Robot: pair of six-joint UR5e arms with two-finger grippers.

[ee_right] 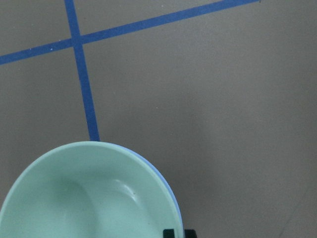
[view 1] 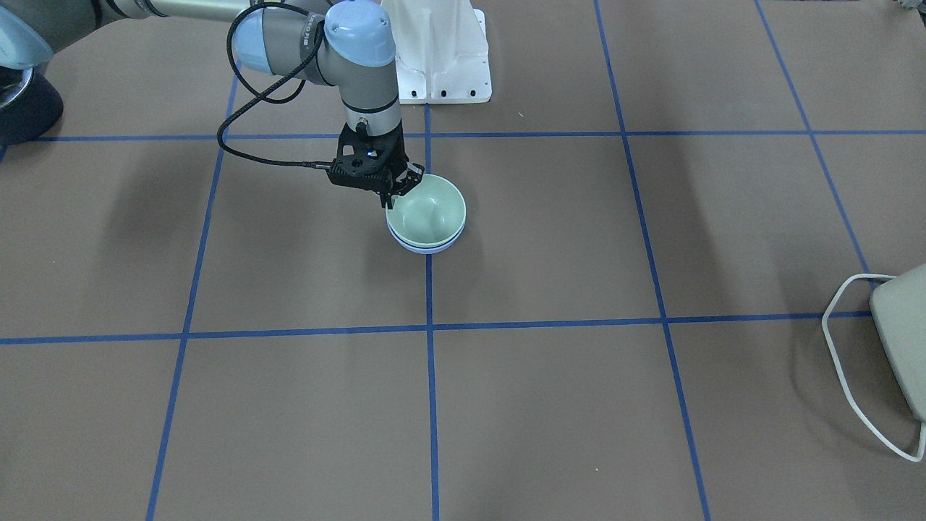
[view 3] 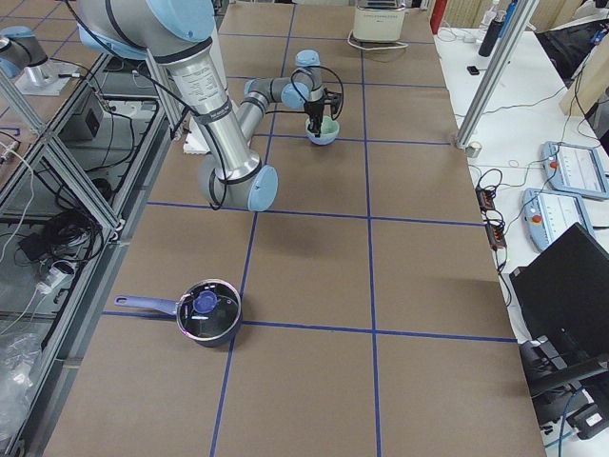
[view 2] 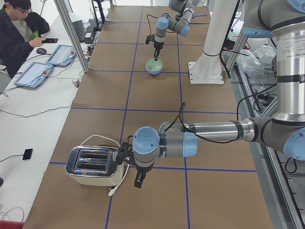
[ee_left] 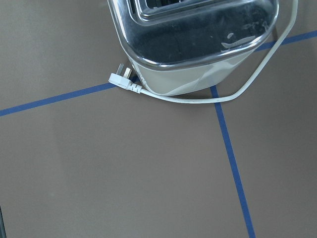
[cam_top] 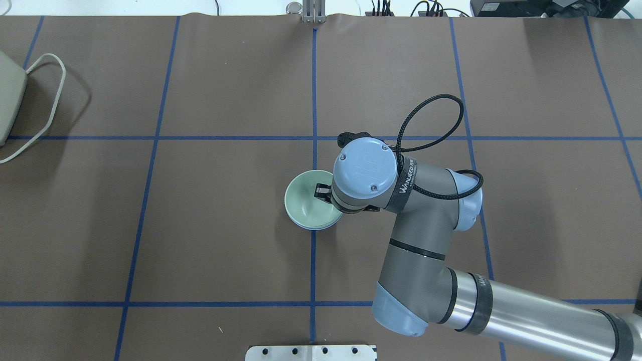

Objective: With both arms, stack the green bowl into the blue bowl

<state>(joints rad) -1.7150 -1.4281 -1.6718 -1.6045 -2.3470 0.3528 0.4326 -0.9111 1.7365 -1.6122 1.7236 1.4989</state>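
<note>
Filling the lower left of the right wrist view, the green bowl (ee_right: 89,198) sits nested inside the blue bowl (view 1: 427,248), of which only a thin crescent shows around the outer edge. Both rest on the brown surface (view 1: 579,405), over a blue tape line near its middle. The right hand (view 1: 391,199) comes down on the rim at the left side of the stack in the front view. Its fingertips (ee_right: 169,233) show close together, one either side of the green rim, so it appears to be pinching that rim, though the contact itself is hard to make out. The left hand (view 2: 138,180) hangs low beside a toaster (view 2: 93,164), well apart from the bowls, and it is open.

By my reading the stacking itself is done and the step in hand is letting go. The next move calls for the fingers to spread enough to clear the rim. A straight lift upward should follow, so that the inner finger does not catch the green bowl and tip or drag it out of the blue one.
</note>
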